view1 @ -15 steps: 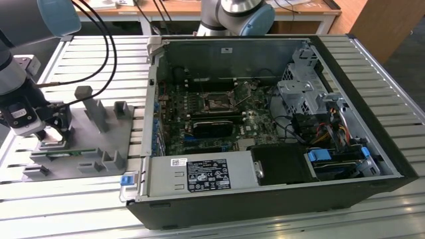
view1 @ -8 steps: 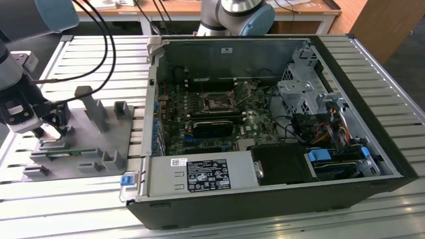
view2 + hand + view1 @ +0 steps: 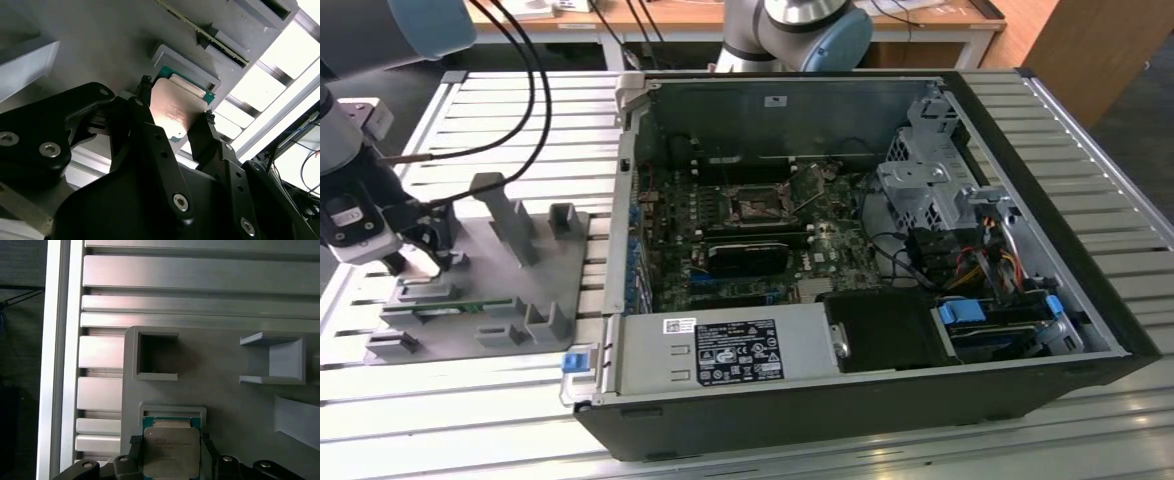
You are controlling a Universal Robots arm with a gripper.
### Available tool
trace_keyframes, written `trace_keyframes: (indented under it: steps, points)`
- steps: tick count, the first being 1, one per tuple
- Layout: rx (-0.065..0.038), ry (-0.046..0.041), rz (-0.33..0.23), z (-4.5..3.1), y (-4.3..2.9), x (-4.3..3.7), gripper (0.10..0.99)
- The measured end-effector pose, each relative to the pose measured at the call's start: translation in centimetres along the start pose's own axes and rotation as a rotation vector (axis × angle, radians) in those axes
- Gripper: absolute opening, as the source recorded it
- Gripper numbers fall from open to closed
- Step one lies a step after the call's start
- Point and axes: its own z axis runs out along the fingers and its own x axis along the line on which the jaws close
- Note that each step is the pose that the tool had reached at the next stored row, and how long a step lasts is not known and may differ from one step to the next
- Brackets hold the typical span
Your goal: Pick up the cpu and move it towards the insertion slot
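Observation:
The cpu (image 3: 171, 452), a flat square chip with a silvery top, sits between my gripper's (image 3: 170, 442) two black fingers, which press on its opposite edges. In the second wrist view the cpu (image 3: 175, 107) is tilted just off a grey pocket (image 3: 187, 67), with the gripper (image 3: 176, 100) shut on it. In the exterior view the gripper (image 3: 420, 262) hangs low over the grey fixture plate (image 3: 494, 290) at the exterior view's left. The insertion slot (image 3: 757, 207), a dark square framed in metal, lies on the motherboard inside the open computer case (image 3: 1041, 200), well to the exterior view's right of the gripper.
The fixture plate carries upright grey holders (image 3: 500, 215) and a narrow green circuit strip (image 3: 447, 308). A black rectangular block (image 3: 747, 255) lies just in front of the slot. Case walls, drive cages (image 3: 921, 180) and cables (image 3: 961, 260) surround the motherboard. A slatted aluminium table (image 3: 480, 110) bears everything.

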Motion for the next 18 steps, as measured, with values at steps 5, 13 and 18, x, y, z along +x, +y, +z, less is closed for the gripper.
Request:
trace_keyframes:
  steps: [5,13,18]
  points:
    - [0.0,-0.0001,0.0,-0.46,0.02,0.0,0.541]
    - [0.0,-0.0002,0.0,-1.4,0.04,0.01,0.541]
    - [0.0,-0.0002,0.0,-1.87,0.06,0.02,0.541]
